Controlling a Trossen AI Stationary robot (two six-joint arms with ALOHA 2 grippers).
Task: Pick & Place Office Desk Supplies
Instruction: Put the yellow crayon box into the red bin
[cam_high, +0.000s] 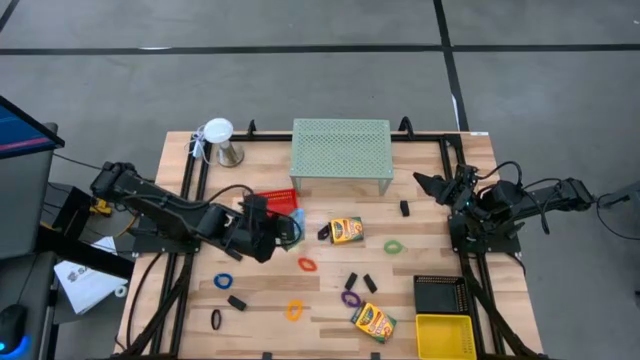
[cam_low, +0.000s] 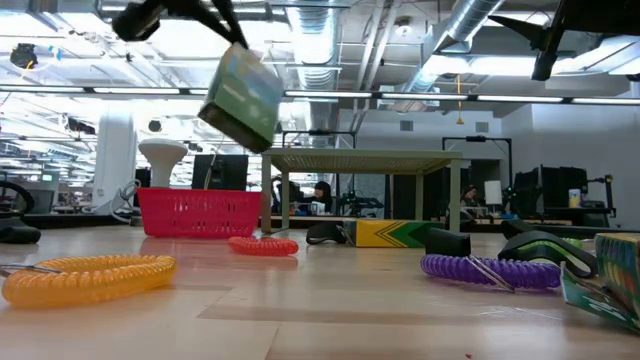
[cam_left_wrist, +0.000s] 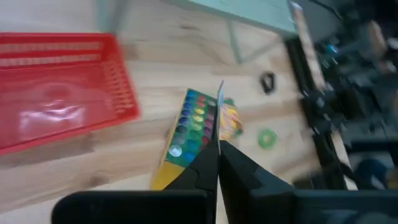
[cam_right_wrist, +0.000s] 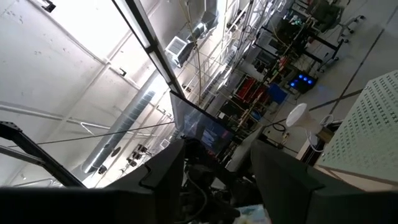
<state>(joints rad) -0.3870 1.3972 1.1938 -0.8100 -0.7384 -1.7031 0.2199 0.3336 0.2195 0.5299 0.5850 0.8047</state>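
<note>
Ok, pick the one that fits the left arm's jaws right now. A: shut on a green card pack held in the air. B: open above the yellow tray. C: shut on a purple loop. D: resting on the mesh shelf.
A: the left gripper is clamped on the green card pack, which hangs clear of the table beside the red tray in the low view.

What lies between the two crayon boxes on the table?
High view: two black clips and a purple loop lie between the upper crayon box and the lower one.

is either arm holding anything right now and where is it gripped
The left gripper is shut on the green card pack, pinching its thin upper edge so it hangs tilted above the table. The right gripper stands open at the table's right side, holding nothing.
</note>
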